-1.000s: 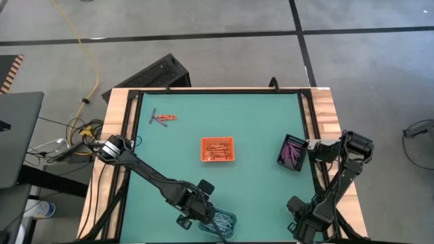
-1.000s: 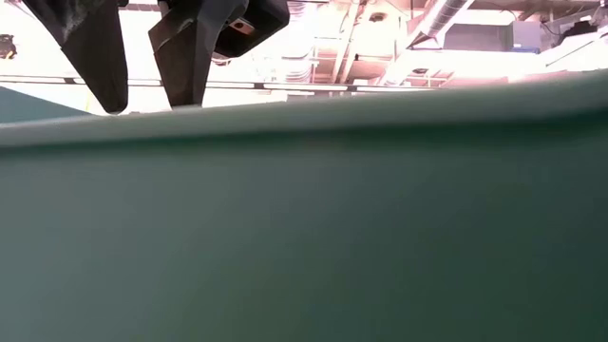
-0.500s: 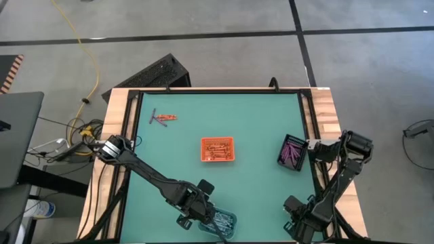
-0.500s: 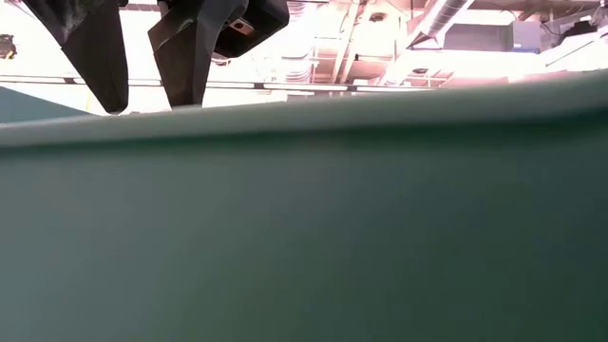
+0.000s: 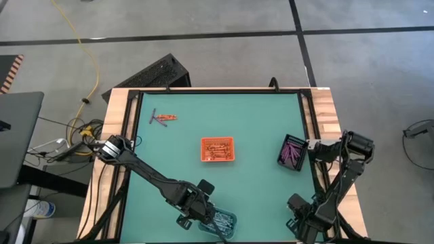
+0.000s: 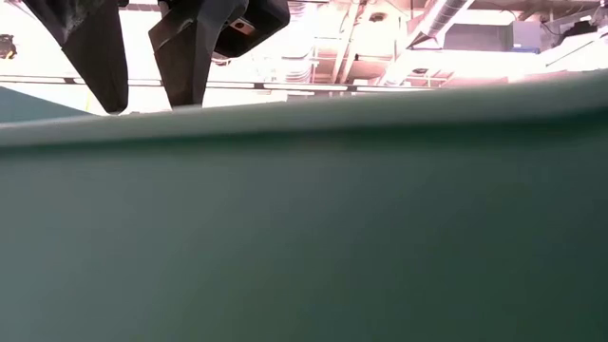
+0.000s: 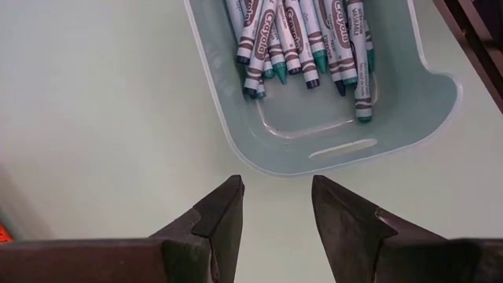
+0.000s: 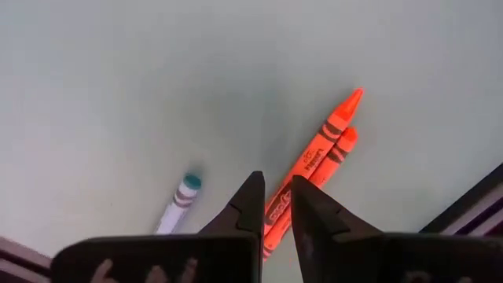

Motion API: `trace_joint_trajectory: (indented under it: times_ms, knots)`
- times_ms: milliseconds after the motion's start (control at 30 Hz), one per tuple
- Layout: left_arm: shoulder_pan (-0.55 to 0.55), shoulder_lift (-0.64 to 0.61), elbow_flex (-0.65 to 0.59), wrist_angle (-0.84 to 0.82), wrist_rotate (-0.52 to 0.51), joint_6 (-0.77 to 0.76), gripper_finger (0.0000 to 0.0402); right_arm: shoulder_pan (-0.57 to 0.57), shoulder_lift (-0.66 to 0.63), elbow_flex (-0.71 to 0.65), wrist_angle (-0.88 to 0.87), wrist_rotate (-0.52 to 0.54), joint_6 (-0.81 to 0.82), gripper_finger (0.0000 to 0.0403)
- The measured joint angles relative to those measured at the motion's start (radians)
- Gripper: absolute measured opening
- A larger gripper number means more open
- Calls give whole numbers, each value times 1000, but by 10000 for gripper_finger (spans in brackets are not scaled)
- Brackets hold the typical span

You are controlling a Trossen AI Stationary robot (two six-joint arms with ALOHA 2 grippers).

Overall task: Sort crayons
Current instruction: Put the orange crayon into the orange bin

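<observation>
Green matting covers the counter (image 5: 258,115), which is framed by wood edges and stands on a grey floor.

Left gripper (image 7: 275,185): released and empty. It hangs low over the mat at the near edge of the counter, just beside the end wall of the clear tray (image 7: 228,118). It does not touch the tray. The tray holds a bundle of blue-grey crayons (image 7: 299,39), lying roughly parallel.

Right gripper (image 8: 273,179): positioned at the near right corner of the counter, low over the mat. Two orange crayons (image 8: 322,145) lie side by side and touching, directly ahead of it, with their near ends running in under it. Whether it is clenched on one of them or released cannot be told. One loose blue-grey crayon (image 8: 179,200) lies near, apart from the orange pair.

Mid-counter stands the orange tray (image 5: 217,139), holding orange sticks. Toward the right edge is the black tray (image 5: 283,154), containing purple crayons (image 5: 294,150). A small group of unsorted crayons (image 5: 163,118) lies at the far left, well apart from all the trays.
</observation>
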Motion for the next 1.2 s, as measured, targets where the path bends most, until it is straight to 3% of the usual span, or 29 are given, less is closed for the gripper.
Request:
trace_joint_trajectory:
  times_ms: [1200]
  knots:
    - [11, 0, 0, 2, 3, 3, 142, 41, 1, 0, 8, 53, 57, 56]
